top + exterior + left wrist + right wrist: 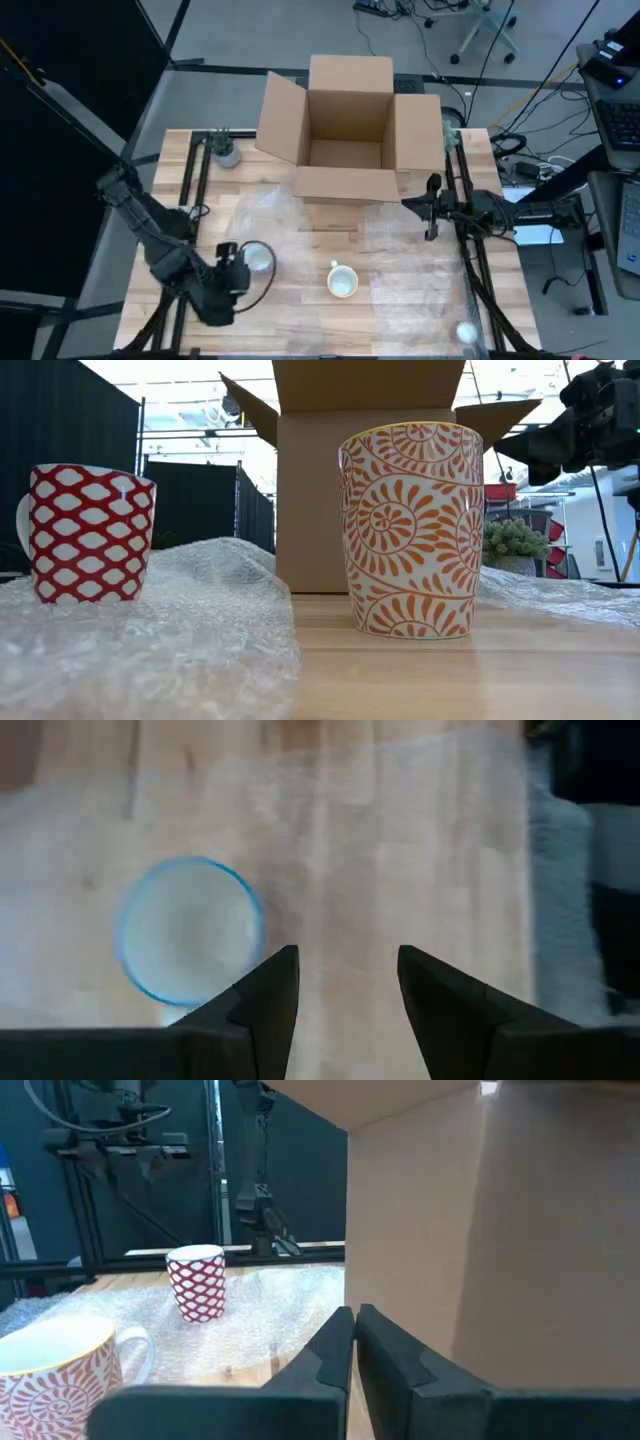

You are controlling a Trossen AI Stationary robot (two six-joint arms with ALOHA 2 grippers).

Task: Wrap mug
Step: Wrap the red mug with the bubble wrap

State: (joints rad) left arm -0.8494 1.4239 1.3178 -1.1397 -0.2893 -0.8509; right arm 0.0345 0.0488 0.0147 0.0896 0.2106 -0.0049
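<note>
On the bench [400, 300], my left fingers [345, 990] hover spread beside the red mug [257, 258]; right fingers [353, 1342] pressed together. Next: grasp bubble wrap [260, 215].

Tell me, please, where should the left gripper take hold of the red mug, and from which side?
Probably the rim, from above. The red mug stands upright on bubble wrap, mouth open upward, and the left gripper hangs over it with fingers open. One finger inside the wall and one outside, away from the handle, would likely hold it.

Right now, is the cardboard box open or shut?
Open: the cardboard box has its flaps spread outward, and the high view looks straight down onto its bare inside floor.
</note>
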